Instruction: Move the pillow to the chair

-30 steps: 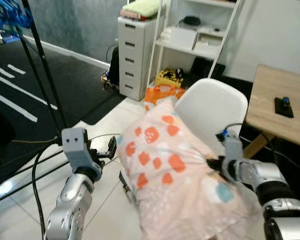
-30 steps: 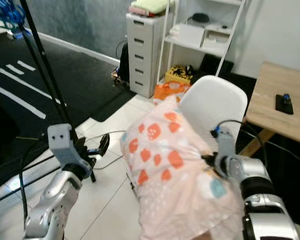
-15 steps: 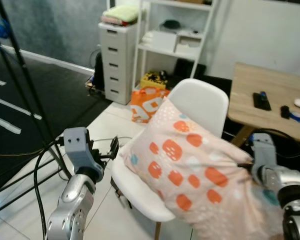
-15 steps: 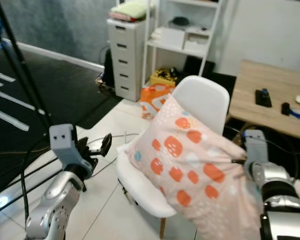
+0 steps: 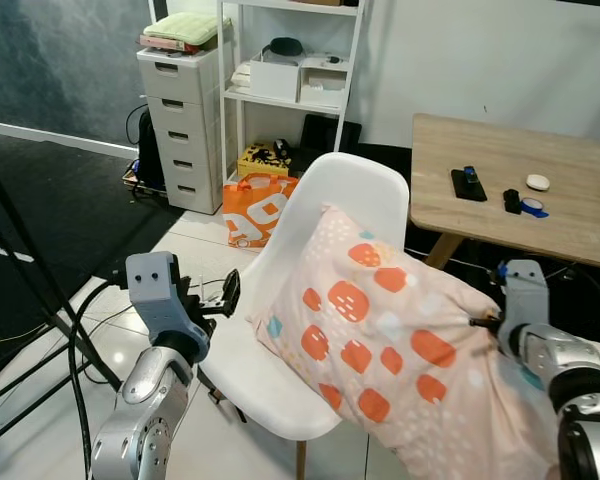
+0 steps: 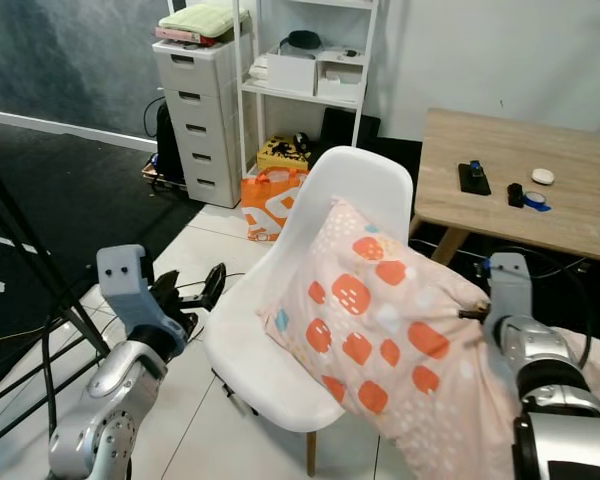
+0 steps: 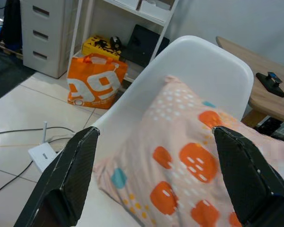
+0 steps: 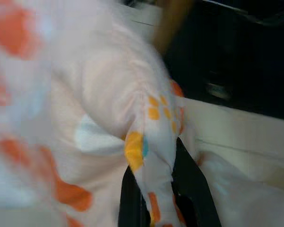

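White tile floor [image 5: 60,330] meets a dark mat [image 5: 50,190] on the left; white wall [image 5: 500,50] behind. White drawer unit [image 5: 180,130] stands beside a white shelf rack [image 5: 290,70], orange bag [image 5: 255,210] at their foot. Wooden table [image 5: 510,190] at right, small dark items on top.

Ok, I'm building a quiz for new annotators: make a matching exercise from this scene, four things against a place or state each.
Things:
1. pillow
2. orange bag
3. left gripper
4. folded green towel

Places or states:
A. on top of the white drawer unit
B. open, facing the white chair
C. pinched by the right gripper
D. on the floor behind the chair

Pairs: 1-C, 2-D, 3-B, 4-A
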{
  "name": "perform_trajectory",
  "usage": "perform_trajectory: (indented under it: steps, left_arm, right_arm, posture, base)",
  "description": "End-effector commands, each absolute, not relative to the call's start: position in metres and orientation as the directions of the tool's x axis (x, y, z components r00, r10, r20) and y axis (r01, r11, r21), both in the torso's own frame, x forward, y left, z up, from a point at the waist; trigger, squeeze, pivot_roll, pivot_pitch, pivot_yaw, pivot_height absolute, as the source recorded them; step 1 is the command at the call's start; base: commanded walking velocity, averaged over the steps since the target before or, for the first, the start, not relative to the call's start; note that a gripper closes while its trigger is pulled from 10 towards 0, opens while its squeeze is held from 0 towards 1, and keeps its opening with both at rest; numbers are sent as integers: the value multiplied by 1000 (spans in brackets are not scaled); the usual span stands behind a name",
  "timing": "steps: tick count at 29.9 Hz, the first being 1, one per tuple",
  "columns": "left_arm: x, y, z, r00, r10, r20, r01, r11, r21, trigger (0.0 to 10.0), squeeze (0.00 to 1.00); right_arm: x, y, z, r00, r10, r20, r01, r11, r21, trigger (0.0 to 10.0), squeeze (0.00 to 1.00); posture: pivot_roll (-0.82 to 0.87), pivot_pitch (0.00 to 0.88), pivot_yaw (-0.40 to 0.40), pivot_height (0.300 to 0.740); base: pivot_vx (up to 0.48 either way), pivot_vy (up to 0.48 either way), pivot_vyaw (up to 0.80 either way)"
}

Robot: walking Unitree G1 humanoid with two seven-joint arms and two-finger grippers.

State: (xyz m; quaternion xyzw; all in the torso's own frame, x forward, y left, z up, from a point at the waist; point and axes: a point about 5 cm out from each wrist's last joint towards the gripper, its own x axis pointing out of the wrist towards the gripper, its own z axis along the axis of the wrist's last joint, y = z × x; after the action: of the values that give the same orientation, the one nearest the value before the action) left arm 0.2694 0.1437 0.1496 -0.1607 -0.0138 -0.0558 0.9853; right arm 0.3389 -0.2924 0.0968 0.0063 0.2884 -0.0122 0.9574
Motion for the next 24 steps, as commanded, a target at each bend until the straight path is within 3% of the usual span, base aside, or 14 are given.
perform_trajectory:
  steps: [1,3,7,8,11,12,13,14,17,21,24]
  left_arm:
    - [269,142,149,992,-122,39,128,939,-319,10000,0]
    - [269,142,150,990,-132,41,138,937,-320,10000,0]
    - [269,142,150,990,-135,40,140,937,-321,10000,0]
    - [268,141,150,990,-137,39,142,936,-322,10000,0]
    - [268,141,151,990,-138,39,143,936,-322,10000,0]
    - [268,141,151,990,-139,38,144,935,-323,10000,0]
    - [268,141,151,990,-139,38,144,935,-323,10000,0]
    - [268,141,151,990,-140,37,144,935,-324,10000,0]
    - [267,141,151,990,-139,35,143,934,-327,10000,0]
    - [267,142,151,990,-140,33,143,933,-330,10000,0]
    - [267,141,151,989,-143,33,146,932,-331,10000,0]
  right_arm:
    - [354,-277,117,883,84,-461,-62,996,62,10000,0]
    - [359,-236,119,815,366,-449,-313,931,189,10000,0]
    - [356,-217,118,750,484,-450,-429,875,225,10000,0]
    - [352,-199,120,685,577,-446,-521,815,253,10000,0]
    - [348,-186,121,629,640,-441,-583,764,277,10000,0]
    - [340,-170,124,546,721,-427,-667,682,300,10000,0]
    - [340,-170,124,546,721,-427,-667,682,300,10000,0]
    - [332,-159,126,482,764,-429,-724,622,296,10000,0]
    - [323,-152,123,410,789,-458,-765,570,298,10000,0]
    - [321,-160,115,391,759,-521,-755,588,291,10000,0]
    - [317,-188,103,383,645,-661,-717,659,227,10000,0]
  posture:
    - [-214,21,-28,740]
    - [-217,24,-24,740]
    - [-217,27,-22,740]
    - [-218,28,-21,740]
    - [-218,29,-21,740]
    - [-217,30,-22,740]
    - [-217,30,-22,740]
    - [-218,31,-21,740]
    - [-219,31,-21,740]
    - [-217,30,-23,740]
    - [-211,27,-27,740]
  base:
    - [0,0,0]
    - [0,0,0]
    - [0,0,0]
    - [0,0,0]
    - [0,0,0]
    - [0,0,0]
    - [0,0,0]
    - [0,0,0]
    - [0,0,0]
    - [0,0,0]
    - [0,0,0]
